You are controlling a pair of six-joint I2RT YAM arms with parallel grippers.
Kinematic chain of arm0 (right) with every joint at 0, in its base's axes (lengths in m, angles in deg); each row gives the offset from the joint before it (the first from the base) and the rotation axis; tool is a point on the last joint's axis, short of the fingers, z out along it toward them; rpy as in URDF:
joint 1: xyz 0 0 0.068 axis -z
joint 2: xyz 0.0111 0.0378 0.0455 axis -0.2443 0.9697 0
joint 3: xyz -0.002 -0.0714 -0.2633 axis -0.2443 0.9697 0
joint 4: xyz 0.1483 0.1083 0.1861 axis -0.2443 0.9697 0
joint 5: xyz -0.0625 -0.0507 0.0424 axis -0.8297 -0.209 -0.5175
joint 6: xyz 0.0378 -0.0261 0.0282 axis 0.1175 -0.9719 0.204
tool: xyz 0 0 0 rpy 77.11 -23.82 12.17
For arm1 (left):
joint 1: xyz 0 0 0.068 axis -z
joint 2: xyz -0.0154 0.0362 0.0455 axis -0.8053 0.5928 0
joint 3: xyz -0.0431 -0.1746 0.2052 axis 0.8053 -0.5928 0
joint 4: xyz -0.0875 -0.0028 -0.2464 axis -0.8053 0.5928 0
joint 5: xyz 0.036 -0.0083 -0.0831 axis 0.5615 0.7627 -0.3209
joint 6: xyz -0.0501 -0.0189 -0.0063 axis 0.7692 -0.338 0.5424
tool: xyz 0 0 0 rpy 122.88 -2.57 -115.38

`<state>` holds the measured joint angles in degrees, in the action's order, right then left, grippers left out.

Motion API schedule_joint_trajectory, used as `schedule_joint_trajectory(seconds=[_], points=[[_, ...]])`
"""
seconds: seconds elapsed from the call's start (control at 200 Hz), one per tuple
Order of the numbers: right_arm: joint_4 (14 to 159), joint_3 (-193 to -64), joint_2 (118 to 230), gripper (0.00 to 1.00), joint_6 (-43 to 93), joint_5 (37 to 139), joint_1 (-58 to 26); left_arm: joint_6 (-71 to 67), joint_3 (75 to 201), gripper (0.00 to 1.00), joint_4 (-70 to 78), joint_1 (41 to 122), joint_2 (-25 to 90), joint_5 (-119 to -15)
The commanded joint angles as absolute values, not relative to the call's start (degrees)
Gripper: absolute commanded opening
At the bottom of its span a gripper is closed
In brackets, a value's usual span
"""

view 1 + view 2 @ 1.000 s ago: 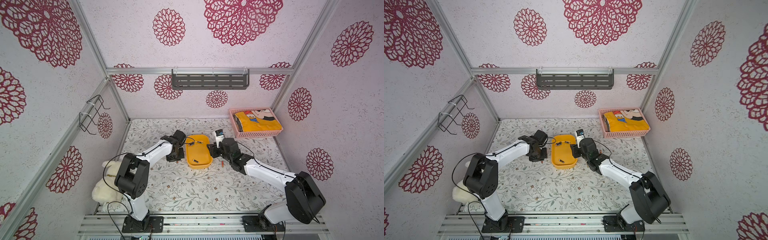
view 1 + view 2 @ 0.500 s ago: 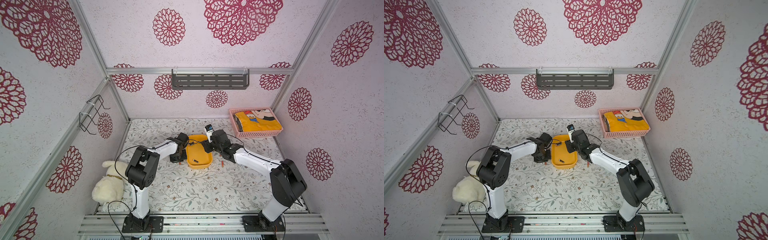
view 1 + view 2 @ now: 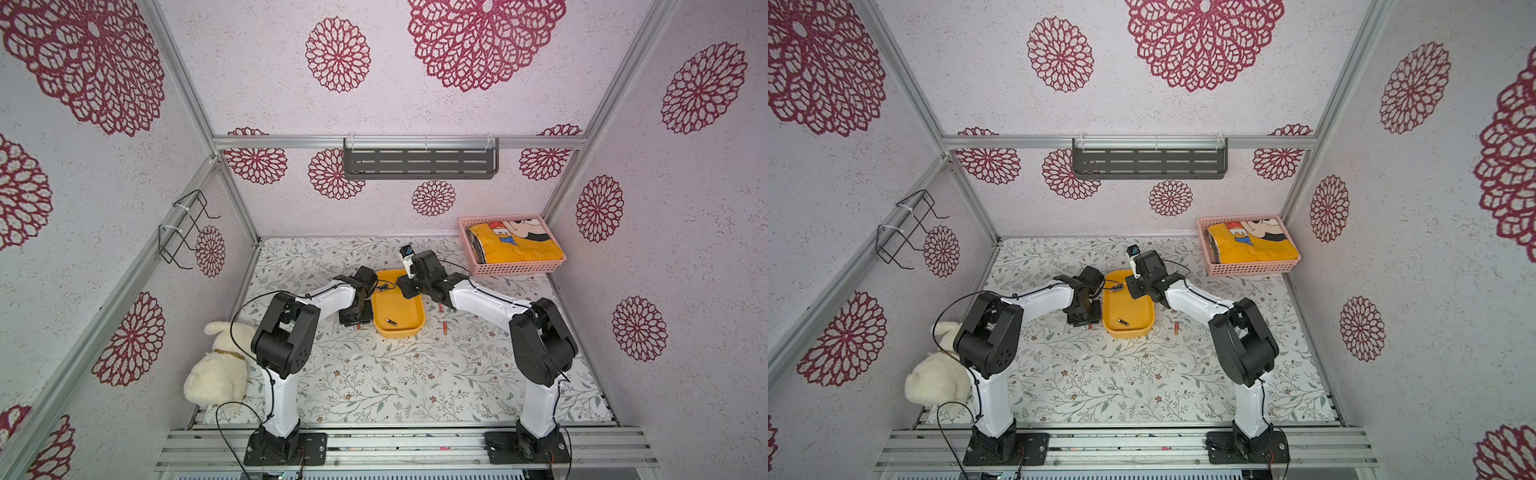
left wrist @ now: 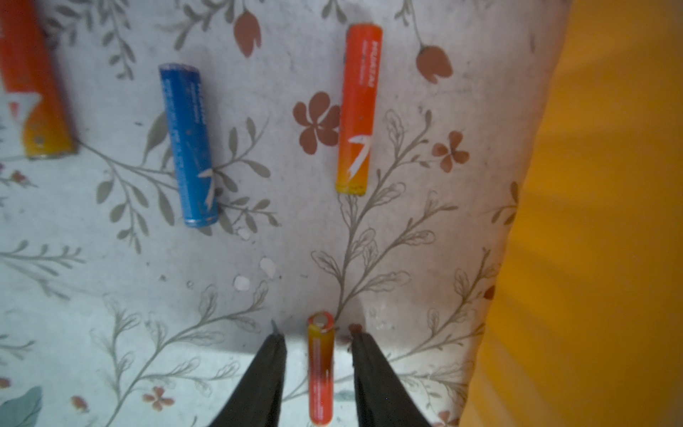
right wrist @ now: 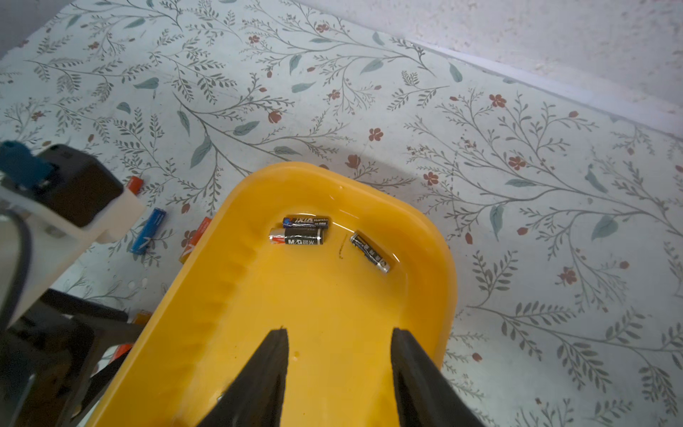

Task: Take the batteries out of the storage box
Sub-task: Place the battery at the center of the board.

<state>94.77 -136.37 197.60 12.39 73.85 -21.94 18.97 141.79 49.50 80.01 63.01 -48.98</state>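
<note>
**A:** Where's the box?

**B:** The yellow box [image 3: 399,305] sits mid-table [image 3: 374,386] between the two arms, with its long side running front to back.

**A:** What's in it?

**B:** The right wrist view shows three. A pair of black batteries [image 5: 299,236] lies side by side, touching. A third black battery [image 5: 369,252] lies apart from them at an angle. Both top views show one dark battery [image 3: 390,322] near the front end.

**A:** And outside the box?

**B:** In the left wrist view, flat on the table near the box wall, there's an orange battery [image 4: 358,109]. Further out is a blue battery [image 4: 190,144], then an edge battery [image 4: 33,81], orange and cut off by the frame. None of them touch. A top view shows a right-side battery [image 3: 444,328], orange, on the table near the box's front right corner.

**A:** Left tool?

**B:** The left tool [image 4: 318,335] is down at the table on the box's left side, fingers spread. A small orange battery [image 4: 320,377] lies between them with a gap on each side, so it's not pinched.

**A:** Right tool?

**B:** The right tool [image 5: 339,332] hangs over the far end of the box, fingers spread, with nothing between them.

**A:** Anything else around?

**B:** There's a pink basket [image 3: 515,269] holding a yellow cloth [image 3: 519,249] in the far right corner. A plush toy [image 3: 216,370] sits by the left arm's base. A grey shelf [image 3: 419,164] hangs on the back wall and a wire rack [image 3: 183,232] on the left wall.
</note>
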Motion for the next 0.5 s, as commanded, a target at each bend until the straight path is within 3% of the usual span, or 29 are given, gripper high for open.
schedule_joint_trajectory(seconds=[0.0,0.495], points=[[100.5,-142.2,201.8,0.49,8.4,72.5,-21.3,17.6,141.3,0.37,51.2,80.2,58.4,-47.6],[109.5,-160.3,216.8,0.46,1.3,70.0,-20.1,15.7,140.4,0.49,51.7,79.5,40.4,-45.8]])
